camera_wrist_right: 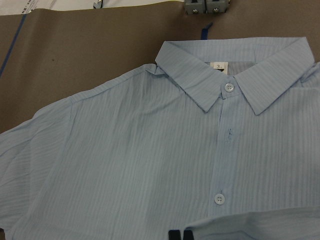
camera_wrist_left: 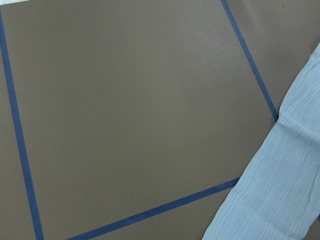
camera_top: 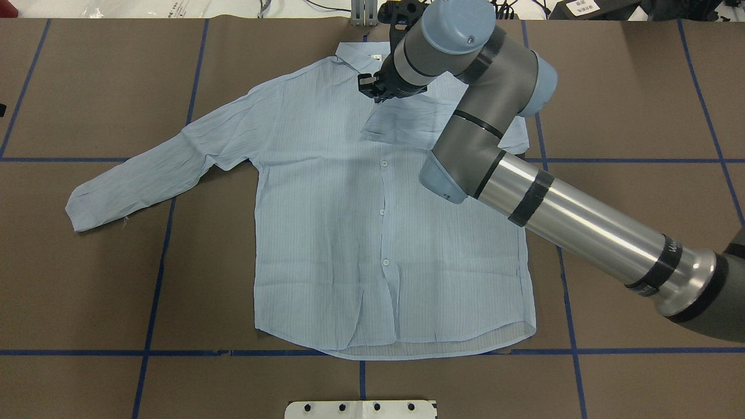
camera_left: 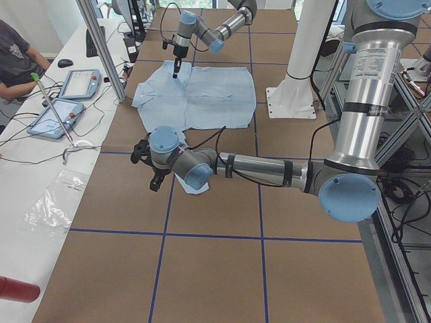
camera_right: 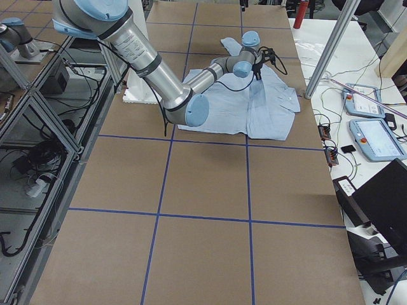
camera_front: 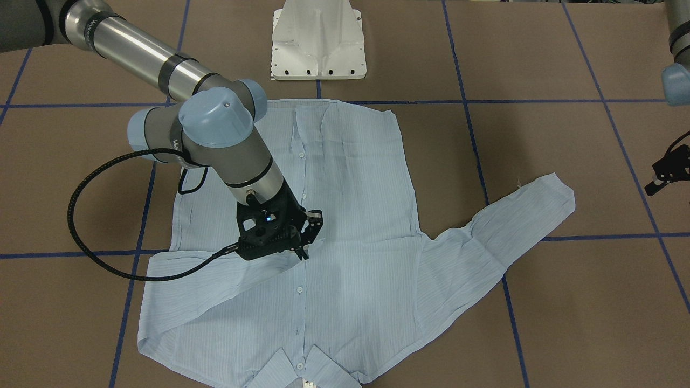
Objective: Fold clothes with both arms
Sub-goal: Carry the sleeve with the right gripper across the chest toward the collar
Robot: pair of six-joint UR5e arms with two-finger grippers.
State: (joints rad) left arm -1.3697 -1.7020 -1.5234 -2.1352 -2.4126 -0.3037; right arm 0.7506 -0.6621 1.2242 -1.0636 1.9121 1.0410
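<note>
One shirt (camera_top: 326, 244) lies buttoned and face-up on the bench (camera_top: 87, 291), hem at 6 o'clock, collar at 12. Its 9 o'clock sleeve (camera_top: 139, 174) is spread, not yet folded. The left tool (camera_front: 660, 178), open and empty, hovers near that cuff, probably to take it. Farther off, the right tool (camera_front: 303, 250), tips seemingly pinched on the other sleeve (camera_top: 407, 125), holds it across the chest.

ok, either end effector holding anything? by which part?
The right end effector looks pinched on the shirt, at the cuff end of the sleeve folded across its chest. The left end effector is off the shirt, with nothing seen in it.
</note>
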